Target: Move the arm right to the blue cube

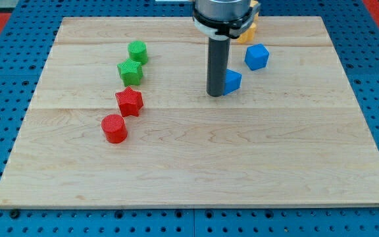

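A blue triangular block lies near the board's upper middle. My tip (216,94) stands right at its left side, touching or nearly touching it, and the rod hides part of the block. A blue cube lies up and to the right of the triangular block.
A green cylinder (137,51) and a green star-like block (129,71) lie at the upper left. A red star (129,101) and a red cylinder (114,128) lie below them. A yellow block (247,33) shows partly behind the arm at the top. The wooden board (196,164) sits on a blue pegboard.
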You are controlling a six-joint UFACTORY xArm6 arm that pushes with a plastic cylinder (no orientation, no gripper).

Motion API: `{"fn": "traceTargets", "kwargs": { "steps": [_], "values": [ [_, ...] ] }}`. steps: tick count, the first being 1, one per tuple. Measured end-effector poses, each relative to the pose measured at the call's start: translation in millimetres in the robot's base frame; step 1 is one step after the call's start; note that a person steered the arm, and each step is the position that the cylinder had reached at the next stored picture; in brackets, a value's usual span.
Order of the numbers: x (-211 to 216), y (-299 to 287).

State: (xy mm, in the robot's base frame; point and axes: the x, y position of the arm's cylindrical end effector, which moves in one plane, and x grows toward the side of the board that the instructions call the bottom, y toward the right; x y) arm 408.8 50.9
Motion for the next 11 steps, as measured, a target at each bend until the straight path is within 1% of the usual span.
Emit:
{"fn": "traceTargets", "kwargs": {
  "steps": [2, 3, 4, 5, 6, 7, 8, 9, 10, 11],
  "values": [
    [0.8, 51.0],
    [-2.8, -14.7],
    [-53.5, -30.5],
    [-61.0, -23.4],
    [-46.4, 8.1],
    [-41.4, 48.3],
    [-53.6, 30.9],
    [-26.9, -31.7],
    [30.6, -33.2],
    [77.5, 3.8]
  ]
}}
